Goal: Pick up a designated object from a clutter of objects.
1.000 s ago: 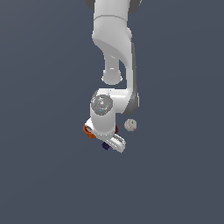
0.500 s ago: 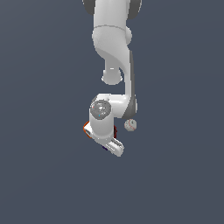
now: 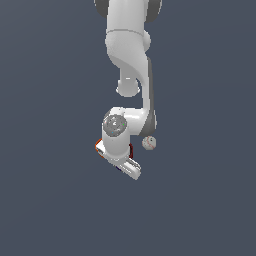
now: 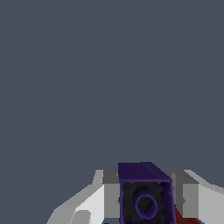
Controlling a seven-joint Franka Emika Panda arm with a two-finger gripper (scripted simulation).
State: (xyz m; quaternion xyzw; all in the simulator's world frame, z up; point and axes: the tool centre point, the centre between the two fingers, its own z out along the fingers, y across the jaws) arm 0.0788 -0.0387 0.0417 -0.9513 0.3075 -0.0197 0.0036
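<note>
A smooth, faintly glossy white plastic finish is being shown on the arm (image 3: pixel 131 45), with soft highlights being caught along its shell. The gripper (image 4: pixel 144 199) is being rendered in matt pale grey. The purple block (image 4: pixel 142 192) is being seen as dark, smooth and slightly shiny. The white ball (image 3: pixel 148 143) is being shown matt. The bench (image 3: pixel 50 150) is being rendered flat, matt slate-grey.

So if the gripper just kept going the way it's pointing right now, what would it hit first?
The purple block. In the wrist view it already sits between the fingers of the gripper. Past it only bare gray floor shows. Whether the fingers touch the block yet, I cannot tell.
</note>
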